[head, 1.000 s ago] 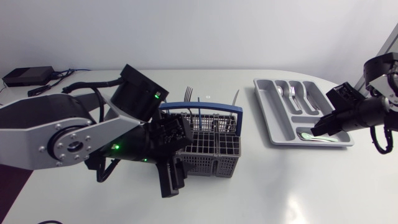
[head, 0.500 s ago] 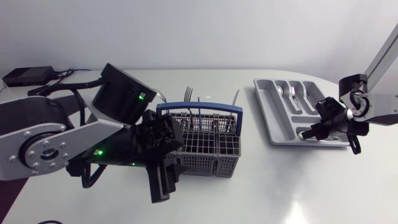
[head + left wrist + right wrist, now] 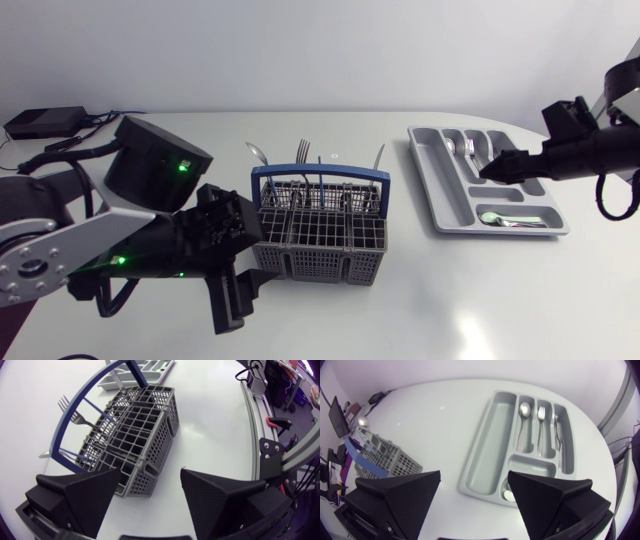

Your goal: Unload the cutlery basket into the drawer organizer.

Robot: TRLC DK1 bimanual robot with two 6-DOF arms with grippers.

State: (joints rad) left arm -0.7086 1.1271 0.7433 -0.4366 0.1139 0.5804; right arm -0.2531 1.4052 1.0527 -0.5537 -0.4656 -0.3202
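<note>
The grey cutlery basket (image 3: 322, 236) with a blue handle stands mid-table, with forks (image 3: 303, 151) and a spoon (image 3: 257, 153) upright in its back row. My left gripper (image 3: 232, 298) hangs open beside the basket's front left corner; in the left wrist view the basket (image 3: 135, 430) lies just ahead of the open gripper (image 3: 150, 505). The grey drawer organizer (image 3: 437, 185) holds a spoon, a fork and a knife in its slots and a small spoon (image 3: 506, 218) in the crosswise compartment. My right gripper (image 3: 489, 171) hovers open and empty over the organizer (image 3: 490, 445), seen as (image 3: 475, 495).
A black box (image 3: 43, 122) with cables sits at the table's back left corner. Bare white tabletop lies between the basket and the organizer and along the front edge. The organizer's long left compartment holds nothing.
My right gripper opened, left the small spoon in the crosswise compartment, and drew up and back over the organizer. My left arm slid left and toward the front, away from the basket.
</note>
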